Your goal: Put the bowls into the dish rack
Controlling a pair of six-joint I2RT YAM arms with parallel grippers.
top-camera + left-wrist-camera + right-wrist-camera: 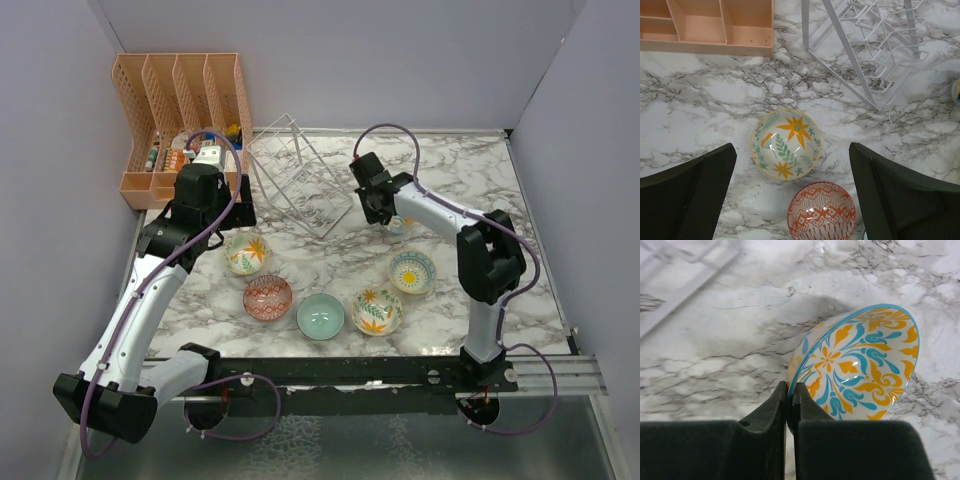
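Observation:
The white wire dish rack (295, 185) stands empty at the back middle; it also shows in the left wrist view (860, 50). My right gripper (790, 387) is shut on the rim of the blue-patterned bowl (860, 365), which is tilted steeply just right of the rack (400, 224). My left gripper (792, 147) is open and empty above a cream leaf bowl (786, 144) and the red-patterned bowl (821, 212). The teal bowl (320, 316), a cream flower bowl (377, 310) and the yellow-sun bowl (412, 270) sit on the marble table (330, 255).
An orange plastic slotted organizer (180, 110) holding small items stands at the back left, beside the rack. Grey walls enclose the table on three sides. The black rail (350, 372) of the arm bases runs along the near edge.

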